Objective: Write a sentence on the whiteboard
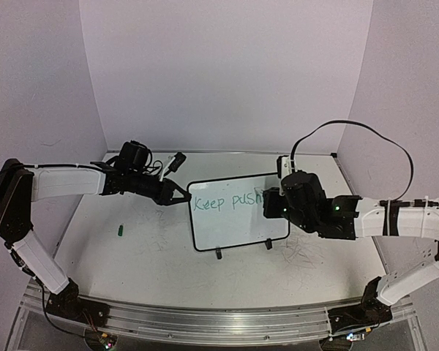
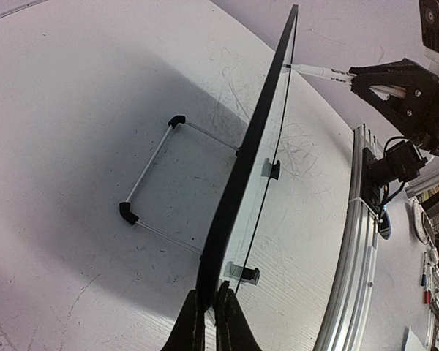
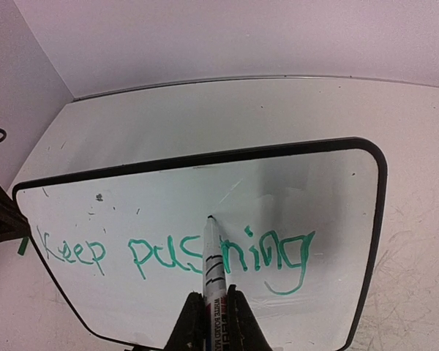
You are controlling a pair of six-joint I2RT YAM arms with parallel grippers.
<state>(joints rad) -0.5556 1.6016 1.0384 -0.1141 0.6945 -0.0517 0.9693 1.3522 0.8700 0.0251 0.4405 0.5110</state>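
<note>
left gripper [image 1: 183,197] pinches shut on the left rim of the upright whiteboard [image 1: 238,230] at mid-table. the green sentence [image 3: 179,252] reads only "keep pushing"; the board below is blank, so it is likely unfinished. right gripper [image 3: 211,311] clamps a marker [image 3: 213,256], tip touching the board.

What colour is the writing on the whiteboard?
The writing is green, clearest in the right wrist view.
</note>
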